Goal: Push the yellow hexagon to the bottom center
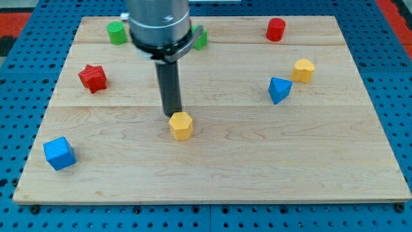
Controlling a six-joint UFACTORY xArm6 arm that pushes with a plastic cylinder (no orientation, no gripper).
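A yellow hexagon (181, 125) lies near the middle of the wooden board (212, 174), a little left of centre. My tip (172, 115) stands just above and slightly left of it in the view, touching or nearly touching its top-left edge. A second yellow block (304, 69), heart-shaped, lies at the view's upper right.
A blue triangular block (279, 89) lies left of the second yellow block. A red cylinder (275, 29) is at the top right. A red star (93, 77) is at the left. A blue cube (59, 153) is at the bottom left. A green cylinder (117, 32) and a green block (200, 38), partly hidden by the arm, are at the top.
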